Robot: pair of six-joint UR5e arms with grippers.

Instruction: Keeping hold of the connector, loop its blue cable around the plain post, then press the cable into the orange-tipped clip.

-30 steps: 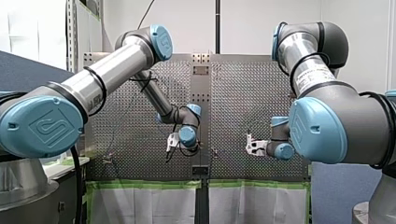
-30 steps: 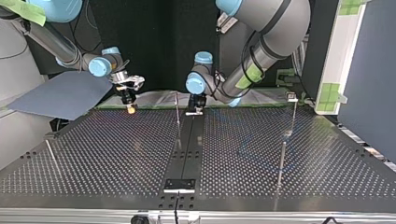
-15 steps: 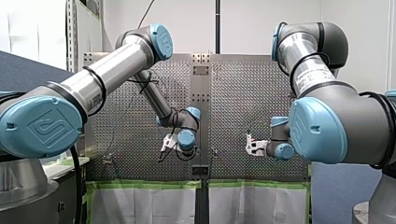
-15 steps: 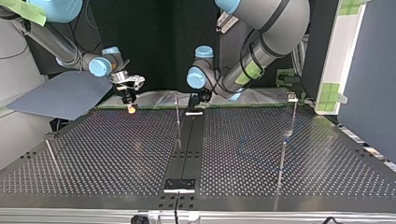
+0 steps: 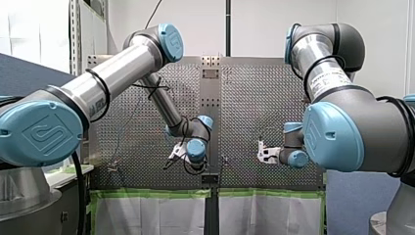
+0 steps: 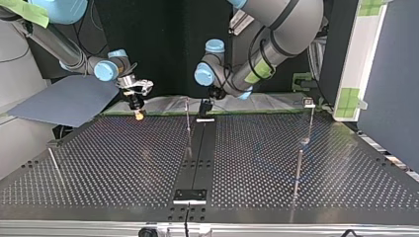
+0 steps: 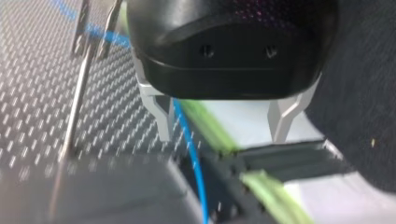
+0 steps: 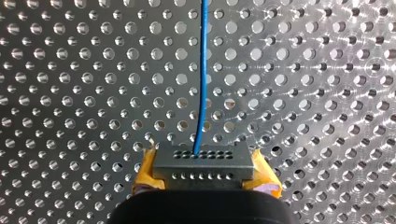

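Front view: my left gripper (image 5: 171,159) hangs before the perforated bench (image 5: 244,98), well apart from my right gripper (image 5: 263,152).

Top view: a thin post (image 6: 188,123) stands just beside my left gripper.

Left wrist view: the metal fingers (image 7: 163,116) are spread and hold nothing. The blue cable (image 7: 191,154) passes just inside one finger.

Right wrist view: yellow pads (image 8: 145,172) clamp the grey connector (image 8: 203,163), and its cable runs straight ahead over the bench.
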